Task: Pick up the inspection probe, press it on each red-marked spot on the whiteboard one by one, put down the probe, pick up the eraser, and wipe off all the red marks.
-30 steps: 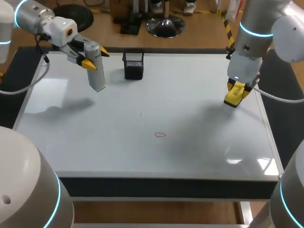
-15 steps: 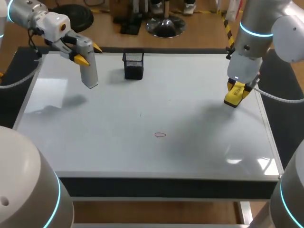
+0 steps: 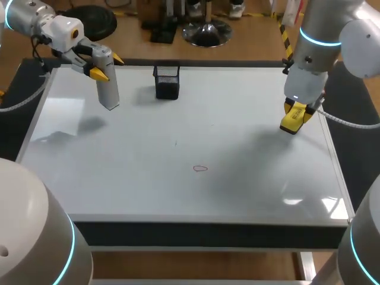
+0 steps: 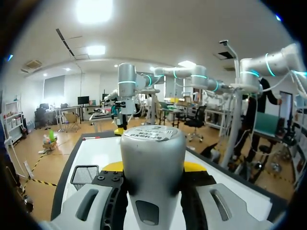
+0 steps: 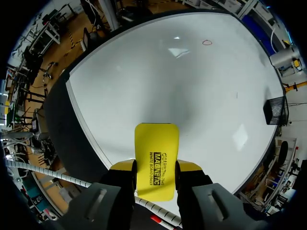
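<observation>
Whiteboard (image 3: 237, 119): covers the table top, glossy and hard. A pressed tip is likely to skate on it unless it comes down square.

Mesh holder (image 3: 167, 82): black, standing on the far part of the board, just beside the probe.

Probe (image 3: 107, 83): a grey cylinder with a flat capped end. It is off the board over the far left corner, leaning, its lower end pointing down at the surface. The left tool (image 3: 107, 66) is clenched across its upper body, one yellow finger on each side. Judged rigid and of moderate weight, with a smooth casing that could slip or swing in a two-finger hold. The grasp is best kept at mid-body, with the axis upright before any press.

Eraser (image 5: 157, 160): a yellow block, clamped by its long sides in the right tool (image 3: 295, 116), low over the board near the right edge. Judged light, with a hard shell and probably a soft wiping face. The side grip suits it, provided the face meets the board flat.

Red mark (image 3: 200, 168): one small oval outline in the near middle, well apart from both tools. No other red mark is discernible.
</observation>
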